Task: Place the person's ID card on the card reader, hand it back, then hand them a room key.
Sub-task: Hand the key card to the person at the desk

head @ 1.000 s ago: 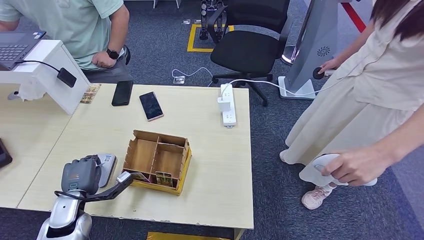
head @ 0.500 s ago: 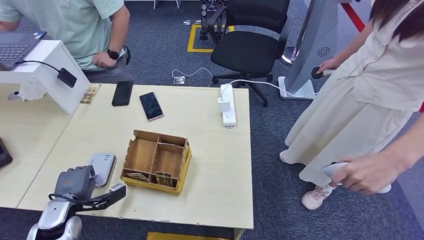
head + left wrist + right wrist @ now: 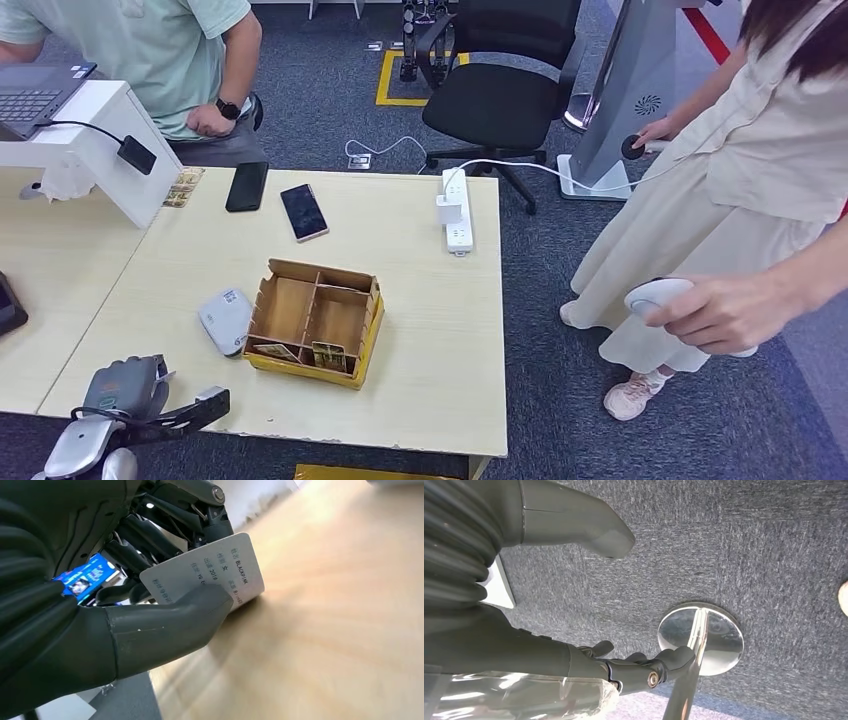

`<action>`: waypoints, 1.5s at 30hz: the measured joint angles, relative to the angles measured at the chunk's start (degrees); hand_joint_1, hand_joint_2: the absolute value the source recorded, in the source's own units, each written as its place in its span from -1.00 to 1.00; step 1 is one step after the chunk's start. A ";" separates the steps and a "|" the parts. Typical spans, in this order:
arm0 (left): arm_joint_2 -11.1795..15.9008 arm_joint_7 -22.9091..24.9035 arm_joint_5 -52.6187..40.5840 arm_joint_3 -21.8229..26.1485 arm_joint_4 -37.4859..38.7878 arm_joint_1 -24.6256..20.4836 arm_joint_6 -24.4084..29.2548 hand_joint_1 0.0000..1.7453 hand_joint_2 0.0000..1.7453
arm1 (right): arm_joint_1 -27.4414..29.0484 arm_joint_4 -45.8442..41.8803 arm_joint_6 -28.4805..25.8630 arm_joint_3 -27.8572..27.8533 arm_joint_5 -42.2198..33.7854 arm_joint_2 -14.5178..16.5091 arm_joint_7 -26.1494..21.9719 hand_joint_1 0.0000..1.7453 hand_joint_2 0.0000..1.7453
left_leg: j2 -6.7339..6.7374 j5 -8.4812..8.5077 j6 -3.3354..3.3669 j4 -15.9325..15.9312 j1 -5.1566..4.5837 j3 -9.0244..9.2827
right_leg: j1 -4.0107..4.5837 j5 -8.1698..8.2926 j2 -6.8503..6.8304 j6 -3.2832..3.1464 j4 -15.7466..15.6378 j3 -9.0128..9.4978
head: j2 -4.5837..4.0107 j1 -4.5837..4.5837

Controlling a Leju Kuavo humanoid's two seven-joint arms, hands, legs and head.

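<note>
Where the left arm came in over the near table edge:
Left hand: the left hand (image 3: pixel 125 385) sat low at the front edge of the table (image 3: pixel 420 330), just short of the card reader.
Left fingers: the thumb and fingers (image 3: pixel 165 527) pinched the ID card (image 3: pixel 210 572), a white card with printed text, held just above the wooden top.
ID card in the head view: its edge (image 3: pixel 163 377) was barely visible beside the hand.
Card reader: the card reader (image 3: pixel 226 320), a small white pad, lay flat on the table, touching the left wall of the cardboard box (image 3: pixel 315 322), apart from the hand.
Room keys: cards (image 3: pixel 327 355) stood in the box's near compartments.
Right hand: the right hand (image 3: pixel 634 667) hung over grey carpet near a round chrome base (image 3: pixel 701 639); its fingers were stretched out open and held nothing.
Person: a person's hand (image 3: pixel 722 315) at the right, off the table, held a white object.
Others: two phones (image 3: pixel 272 197) and a power strip (image 3: pixel 457 208) lay toward the far edge.
</note>
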 joint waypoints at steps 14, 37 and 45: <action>-4.38 3.14 -0.05 -0.20 -6.64 -7.20 19.53 1.00 1.00 | 0.51 0.30 -2.11 1.67 -3.62 0.25 1.60 -1.00 1.00 | 0.05 0.00 0.00 0.03 -0.01 -0.10 | -0.01 0.07 0.04 -0.02 0.00 -0.14 | 0.02 0.00; -12.92 2.25 1.92 -4.23 -8.44 -22.51 14.65 1.00 1.00 | 0.34 2.21 -1.01 3.44 -0.79 0.11 -0.64 -1.00 1.00 | 0.07 0.04 0.02 0.08 -0.01 -0.28 | -0.01 0.20 0.07 0.02 0.00 -0.31 | 0.01 -0.01; -13.84 2.72 1.76 -7.47 -7.14 -26.25 14.57 1.00 1.00 | 0.19 3.50 -1.26 3.44 -0.21 0.06 -0.75 -1.00 1.00 | 0.11 0.04 0.02 0.09 -0.01 -0.30 | -0.01 0.21 0.13 0.01 0.00 -0.35 | 0.02 -0.01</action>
